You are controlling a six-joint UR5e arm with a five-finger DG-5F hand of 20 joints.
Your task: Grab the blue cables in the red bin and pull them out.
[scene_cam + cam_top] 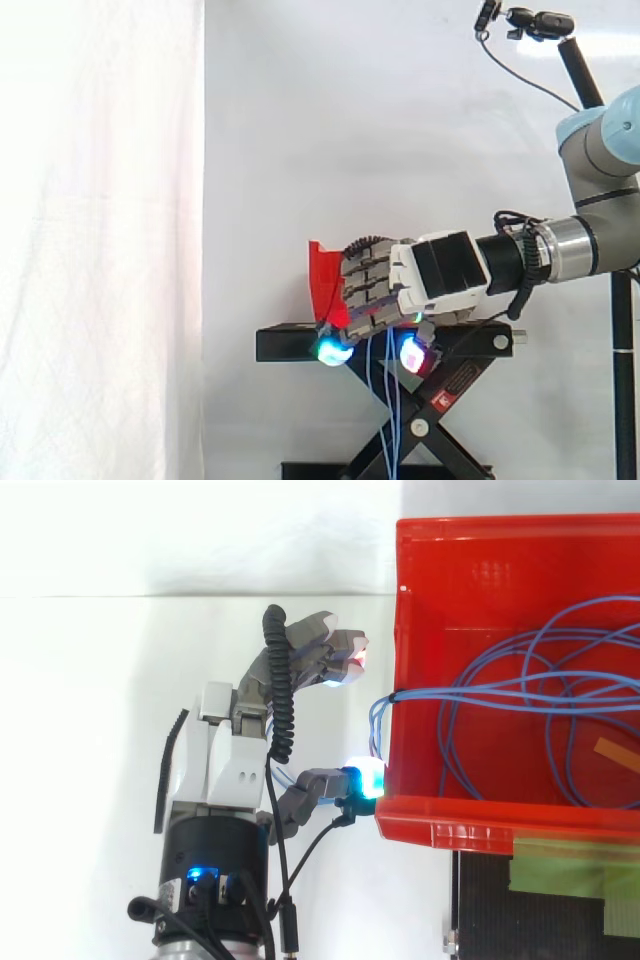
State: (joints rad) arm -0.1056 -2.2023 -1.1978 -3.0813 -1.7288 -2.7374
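Note:
The red bin (455,825) sits on a black stand (288,344), and several blue cables (520,695) lie looped inside it. A bundle of them runs taut across the bin floor and over the left wall. My hand (235,750) is just outside that wall, fingers curled downward and thumb near the bin's front corner. In the side view my hand (400,290) covers most of the bin (322,272). The blue cables (385,400) pass between fingers and thumb and hang in long strands below the hand. The hand is open around them.
The stand is a black scissor lift (420,430) with the hanging strands in front of it. Green tape (570,865) lies on the stand beside the bin. A white curtain (100,240) fills the left and back. A camera on a pole (540,22) stands at the upper right.

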